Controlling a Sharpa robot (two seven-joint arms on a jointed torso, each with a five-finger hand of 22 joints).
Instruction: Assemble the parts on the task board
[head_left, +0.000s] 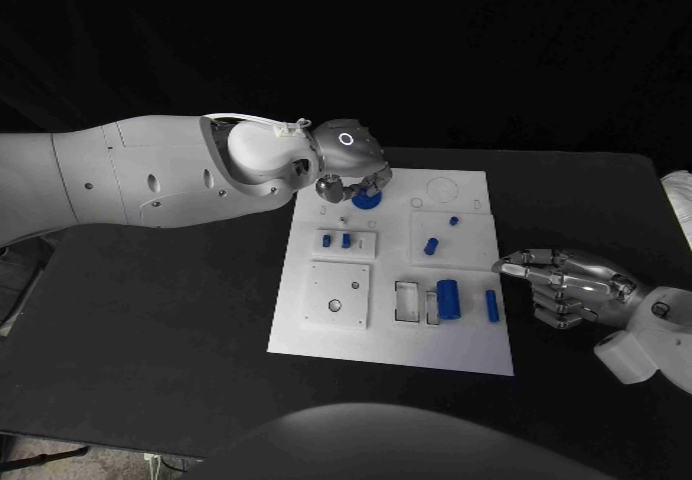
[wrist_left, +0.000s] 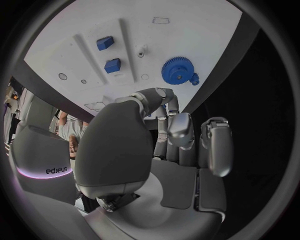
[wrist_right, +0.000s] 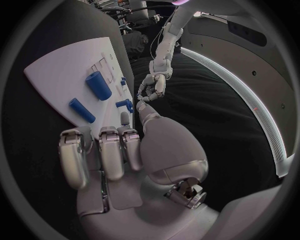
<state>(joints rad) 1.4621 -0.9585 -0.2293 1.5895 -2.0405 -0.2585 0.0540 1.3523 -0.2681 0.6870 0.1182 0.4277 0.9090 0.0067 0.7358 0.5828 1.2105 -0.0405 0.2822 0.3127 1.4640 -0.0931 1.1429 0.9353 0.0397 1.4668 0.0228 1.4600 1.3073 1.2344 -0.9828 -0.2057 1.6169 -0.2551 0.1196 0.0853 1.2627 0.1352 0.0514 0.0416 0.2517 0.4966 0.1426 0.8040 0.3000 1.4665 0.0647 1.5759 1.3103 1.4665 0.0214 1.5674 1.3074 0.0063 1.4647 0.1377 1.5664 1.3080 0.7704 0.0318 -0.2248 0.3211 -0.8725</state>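
While left hand (head_left: 351, 172) fingers hover nearly closed over blue gear (head_left: 366, 199), right hand (head_left: 565, 287) rests curled, empty.

The black table (head_left: 159, 330) carries the white task board (head_left: 469, 352), lying flat near its middle (long side running away from the robot); a pale object (head_left: 679, 205) rests at the table's right edge.

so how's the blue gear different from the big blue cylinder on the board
The blue gear is a flat toothed disc with a hub; the big blue cylinder is smooth, long and lies on its side. The gear sits near the far left edge of the task board, beside the left hand; the cylinder lies in the near right part, closer to the right hand. Both are blue, and neither is in a hand's grip.
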